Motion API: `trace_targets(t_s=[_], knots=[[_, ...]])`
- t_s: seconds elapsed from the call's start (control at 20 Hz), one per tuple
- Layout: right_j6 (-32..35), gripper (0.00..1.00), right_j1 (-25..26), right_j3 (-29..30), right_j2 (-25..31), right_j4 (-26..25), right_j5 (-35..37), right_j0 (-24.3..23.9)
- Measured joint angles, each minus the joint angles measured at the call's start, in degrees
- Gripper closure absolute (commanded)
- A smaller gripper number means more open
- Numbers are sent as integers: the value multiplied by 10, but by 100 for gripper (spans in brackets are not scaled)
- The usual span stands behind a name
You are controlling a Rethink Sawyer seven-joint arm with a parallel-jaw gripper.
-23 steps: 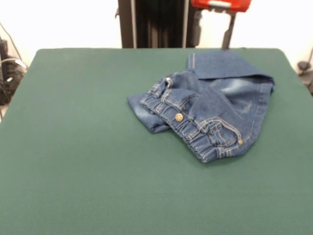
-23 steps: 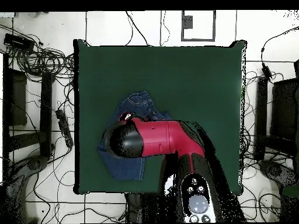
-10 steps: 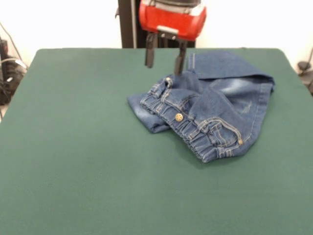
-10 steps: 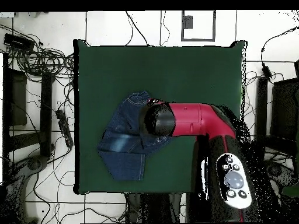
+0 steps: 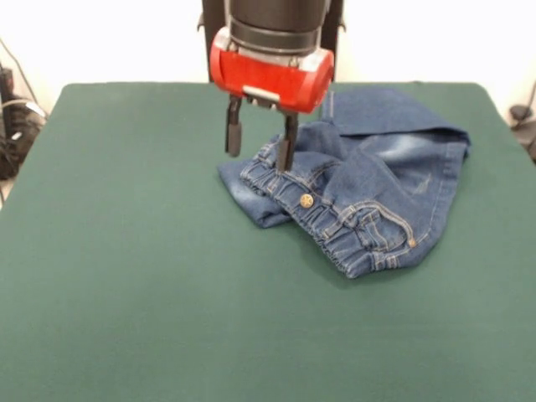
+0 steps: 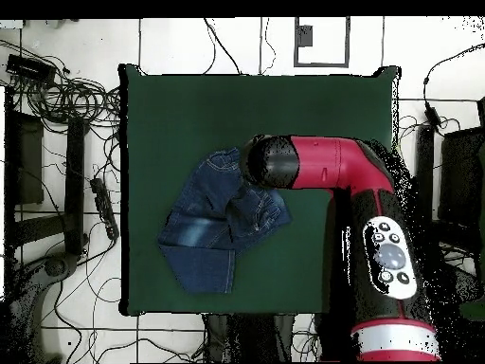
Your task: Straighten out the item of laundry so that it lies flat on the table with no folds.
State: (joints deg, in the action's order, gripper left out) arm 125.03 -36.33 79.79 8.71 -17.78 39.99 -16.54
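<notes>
Surface [image 5: 126, 276]: dark green, felt-like, with rounded corners; it is far larger than the garment lying on it.

Jeans [image 5: 377, 180]: a small pair of blue denim jeans, crumpled and folded over on itself, not flat. In the front view it sits right of centre, toward the far side of the surface. The gathered elastic waistband runs diagonally along the near-left edge of the heap, with a brass button [image 5: 306, 200] on it and tan stitching around the pocket. A faded whitish patch shows on the upper right part. One leg folds across the far side, its hem near the far edge of the surface.

Jeans, overhead view [image 6: 204, 227]: left of the surface's middle, a pale patch visible on the lower left part; the rest is bunched up toward the arm.

End effector [image 5: 258, 140]: hangs below a red block at the tip of the black and red arm. Its two dark fingers [image 5: 233, 134] point straight down and stand apart, with a clear gap between them and nothing gripped.

End effector relative to jeans: it is at the left end of the heap in the front view. One finger lines up with the waistband's upper-left end, but well above the denim, not touching it. The other finger shows against bare green in that view.

Arm, overhead view [image 6: 327, 175]: reaches across from the right, its dark rounded end over the upper right edge of the jeans, hiding the end effector beneath it.
</notes>
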Motion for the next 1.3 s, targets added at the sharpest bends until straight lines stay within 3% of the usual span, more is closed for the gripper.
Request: trace_targets(t_s=[0.7, 1.3], knots=[[0, 0, 53, -96, 21, 0, 53, 12], [0, 0, 59, -112, 21, 22, 84, 37]])
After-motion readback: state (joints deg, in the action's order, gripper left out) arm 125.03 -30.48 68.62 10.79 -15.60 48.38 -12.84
